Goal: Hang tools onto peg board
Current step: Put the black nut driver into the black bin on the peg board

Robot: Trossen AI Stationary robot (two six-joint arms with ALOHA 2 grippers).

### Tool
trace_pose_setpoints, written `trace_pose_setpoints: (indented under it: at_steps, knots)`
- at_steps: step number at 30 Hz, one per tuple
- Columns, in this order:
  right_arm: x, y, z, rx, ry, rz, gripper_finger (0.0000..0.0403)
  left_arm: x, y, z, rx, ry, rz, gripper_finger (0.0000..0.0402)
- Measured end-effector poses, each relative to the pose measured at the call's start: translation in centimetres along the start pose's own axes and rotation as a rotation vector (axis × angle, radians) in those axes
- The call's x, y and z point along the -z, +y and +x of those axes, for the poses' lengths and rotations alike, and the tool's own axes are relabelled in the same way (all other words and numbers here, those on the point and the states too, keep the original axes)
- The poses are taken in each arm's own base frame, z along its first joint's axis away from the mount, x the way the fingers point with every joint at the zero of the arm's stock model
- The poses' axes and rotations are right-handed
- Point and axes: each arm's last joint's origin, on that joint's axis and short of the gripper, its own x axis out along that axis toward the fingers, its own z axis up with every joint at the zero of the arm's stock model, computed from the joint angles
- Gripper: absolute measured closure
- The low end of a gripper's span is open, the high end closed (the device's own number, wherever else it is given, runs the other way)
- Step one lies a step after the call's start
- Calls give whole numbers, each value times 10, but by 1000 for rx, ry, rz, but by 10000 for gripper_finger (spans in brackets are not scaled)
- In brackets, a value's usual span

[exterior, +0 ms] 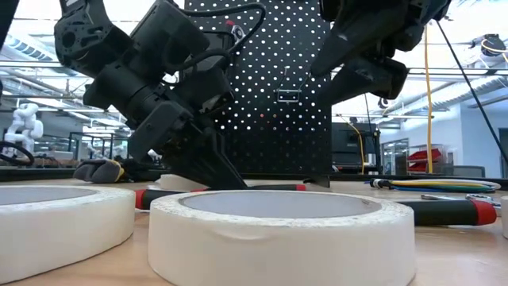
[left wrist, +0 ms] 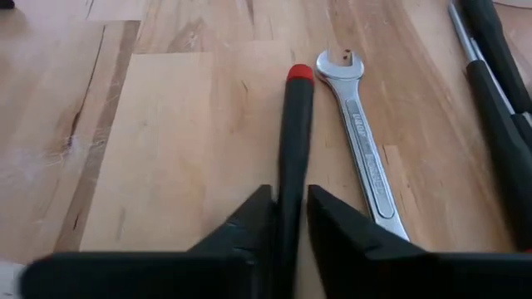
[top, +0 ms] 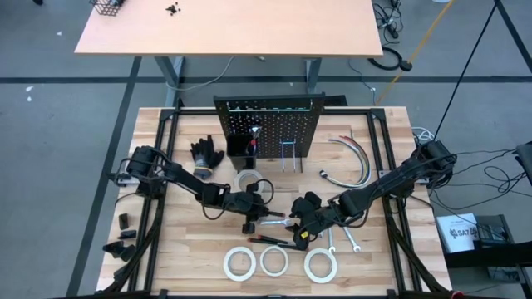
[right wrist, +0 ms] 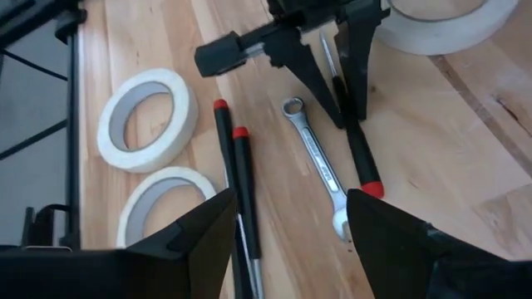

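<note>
Your left gripper (left wrist: pixel 287 220) has its jaws clamped on the black-handled screwdriver (left wrist: pixel 294 133) at centre frame, beside the wrench (left wrist: pixel 362 145), likely to carry it to the peg board (top: pixel 268 124), while your right gripper (right wrist: pixel 287 220) hangs spread wide at lower centre.

I'm looking into a robotics lab or workshop. My wooden bench (top: pixel 208 249) is sitting inside a black metal frame (top: pixel 158 158) on a grey floor with cables (top: pixel 490 178) trailing across it. A second tan table (top: pixel 224 29) is standing just beyond. Across the bench, I'm seeing a large open hall with ceiling lights, shelving and a small white robot figure (exterior: pixel 24 123).
</note>
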Motion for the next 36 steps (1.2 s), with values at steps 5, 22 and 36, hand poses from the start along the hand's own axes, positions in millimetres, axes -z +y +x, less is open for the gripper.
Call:
trace_pose_setpoints:
  at_steps: [5, 22, 36]
  knots:
    - [-3, 2, 0, -15, -39, 12, 181, 1, 0, 0, 14, 9, -11, 385]
    - [-3, 18, -8, -89, -103, 46, 181, -49, -3, -56, 52, -179, -33, 384]
    - [-29, 40, -36, -25, -259, -78, 181, -97, -15, -156, 97, -504, -40, 384]
